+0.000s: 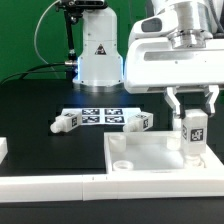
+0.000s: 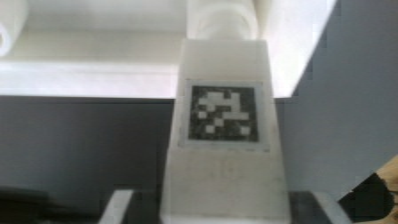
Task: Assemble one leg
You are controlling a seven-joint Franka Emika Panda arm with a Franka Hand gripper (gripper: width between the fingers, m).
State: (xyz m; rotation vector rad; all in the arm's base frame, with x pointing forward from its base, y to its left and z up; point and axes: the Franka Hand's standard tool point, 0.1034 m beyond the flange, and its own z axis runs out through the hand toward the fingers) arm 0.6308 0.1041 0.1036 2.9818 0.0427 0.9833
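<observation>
**Item 1. White bar** (image 1: 50, 188): lies along the bottom edge of the exterior view, nearest the camera. Not involved.

**Item 2. Square white panel** (image 1: 150, 160): lies flat at the lower right of the exterior view. One round corner hole (image 1: 122, 158) shows at its near left corner. The corner beneath the held part is hidden.

**Item 3. Leg** (image 1: 193, 133): a stubby white block held at the right of the exterior view, its tag facing the camera. Its long axis is slanted and in line with the fingers, so it slants down from the jaws. The lower end is at the panel's near right corner. Whether it touches the panel cannot be told. In the wrist view the leg (image 2: 222, 120) runs straight away from the camera up the middle of the frame, and its far end is blurred.

**Item 4. Gripper** (image 1: 192, 112): the jaws are closed on the leg's upper end, one finger on each side, open only to the leg's width. This is judged a seating move down along that axis.

**Item 5. Two spare legs** (image 1: 65, 122) (image 1: 137, 121): lie on their sides at mid-frame, well apart from the jaws.

**Item 6. Marker board** (image 1: 100, 115): lies flat between the two spare legs.

**Item 7. Arm base** (image 1: 98, 55): stands at the upper centre, farthest back.
</observation>
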